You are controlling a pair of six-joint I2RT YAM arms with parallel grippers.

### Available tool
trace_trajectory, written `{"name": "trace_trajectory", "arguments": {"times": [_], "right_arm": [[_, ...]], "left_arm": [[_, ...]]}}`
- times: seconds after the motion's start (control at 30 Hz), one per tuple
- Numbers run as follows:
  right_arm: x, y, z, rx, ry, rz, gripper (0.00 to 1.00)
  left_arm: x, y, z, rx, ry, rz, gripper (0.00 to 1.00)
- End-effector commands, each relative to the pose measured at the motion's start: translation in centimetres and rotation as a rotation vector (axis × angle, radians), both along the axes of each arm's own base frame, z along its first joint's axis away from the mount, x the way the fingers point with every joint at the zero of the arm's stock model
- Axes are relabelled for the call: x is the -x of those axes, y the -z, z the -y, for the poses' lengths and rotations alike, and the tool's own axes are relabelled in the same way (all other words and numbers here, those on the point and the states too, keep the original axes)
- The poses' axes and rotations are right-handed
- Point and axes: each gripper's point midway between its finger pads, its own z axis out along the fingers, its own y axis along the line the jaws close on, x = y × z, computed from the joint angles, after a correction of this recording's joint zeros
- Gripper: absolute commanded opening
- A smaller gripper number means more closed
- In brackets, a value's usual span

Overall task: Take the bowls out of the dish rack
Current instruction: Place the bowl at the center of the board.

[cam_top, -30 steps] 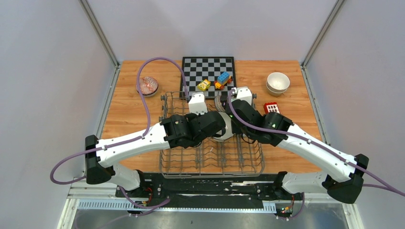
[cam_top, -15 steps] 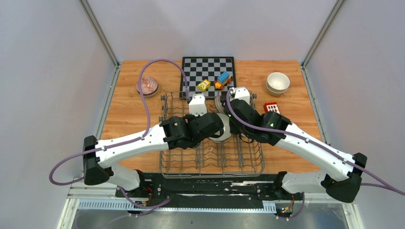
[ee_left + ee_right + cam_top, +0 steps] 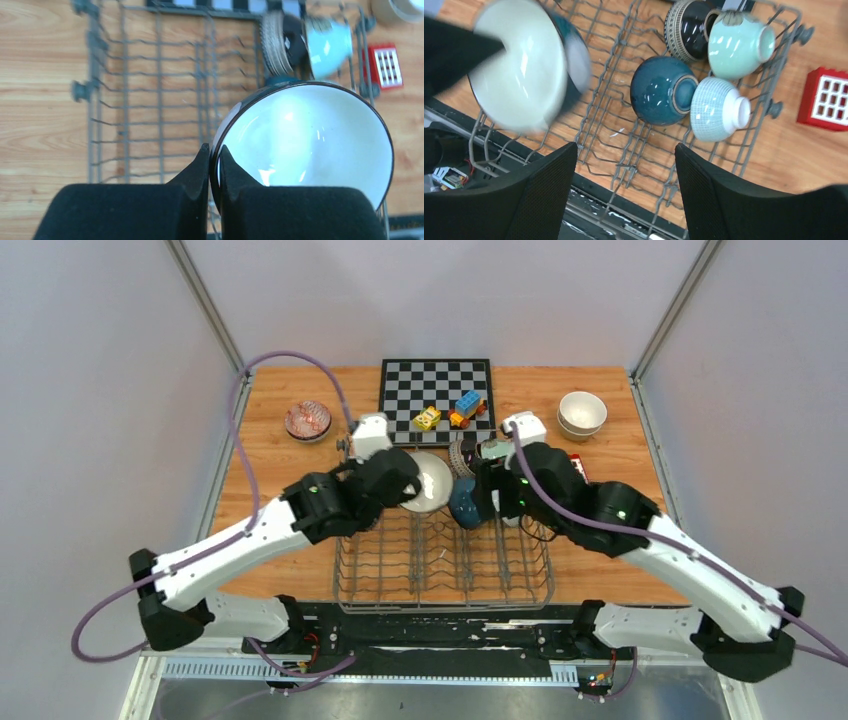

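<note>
- A chessboard (image 3: 435, 380) is lying at the far edge of the bench (image 3: 640, 440), with toy blocks (image 3: 467, 405) sitting on its near edge, just beyond the dish rack (image 3: 440, 570).
- A red block (image 3: 826, 100) is lying on the bench just beside the rack's right side. In the top view the right arm is covering most of it.
- Both arms are reaching over the rack from the near side, hiding much of its far half in the top view.
- The left hand (image 3: 214, 165) is pinching the rim of a dark-rimmed bowl (image 3: 305, 145), holding it above the far part of the rack with its pale glossy inside facing up.
- The right hand (image 3: 626, 190) is hanging over the rack with its fingers spread wide, gripping nothing.
- Four bowls are lying on their sides in the rack's far right corner. A dark teal bowl (image 3: 659, 97) is touching a blue-and-white bowl (image 3: 716, 110), with a pale mint bowl (image 3: 736, 45) and a dark patterned bowl (image 3: 686, 30) beyond them.
- Off the rack, cream bowls (image 3: 582, 413) are standing stacked at the far right of the bench, and a reddish patterned bowl (image 3: 308, 420) is sitting at the far left.
- The lifted bowl is showing blurred in the right wrist view, and the number of bowls in the cream stack is hard to make out.
</note>
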Motion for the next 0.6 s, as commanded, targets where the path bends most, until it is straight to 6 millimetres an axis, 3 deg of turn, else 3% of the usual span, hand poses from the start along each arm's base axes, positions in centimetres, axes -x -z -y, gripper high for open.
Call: {"name": "trace_trajectory", "arguments": {"times": [0.0, 0.1, 0.17, 0.4, 0.57], "right_arm": [[1.6, -1.5, 3.5, 0.025, -0.080, 0.115, 0.75], [2.5, 0.2, 4.8, 0.033, -0.101, 0.126, 0.74], [3.2, 1.5, 4.9, 0.015, -0.127, 0.120, 0.74], [4.3, 5.0, 4.0, -0.077, -0.171, 0.103, 0.74], [4.6, 6.9, 4.0, -0.104, -0.169, 0.092, 0.73]], "left_arm": [[-3.6, -5.1, -8.4, 0.041, -0.176, 0.128, 0.00], [-4.7, -5.4, -13.9, 0.034, -0.291, 0.145, 0.00], [-5.3, -4.6, -17.1, 0.021, -0.369, 0.130, 0.00], [-6.7, 1.1, -26.1, 0.107, -0.627, 0.007, 0.00], [-7.8, 6.8, -29.9, 0.188, -0.771, -0.105, 0.00]]}}
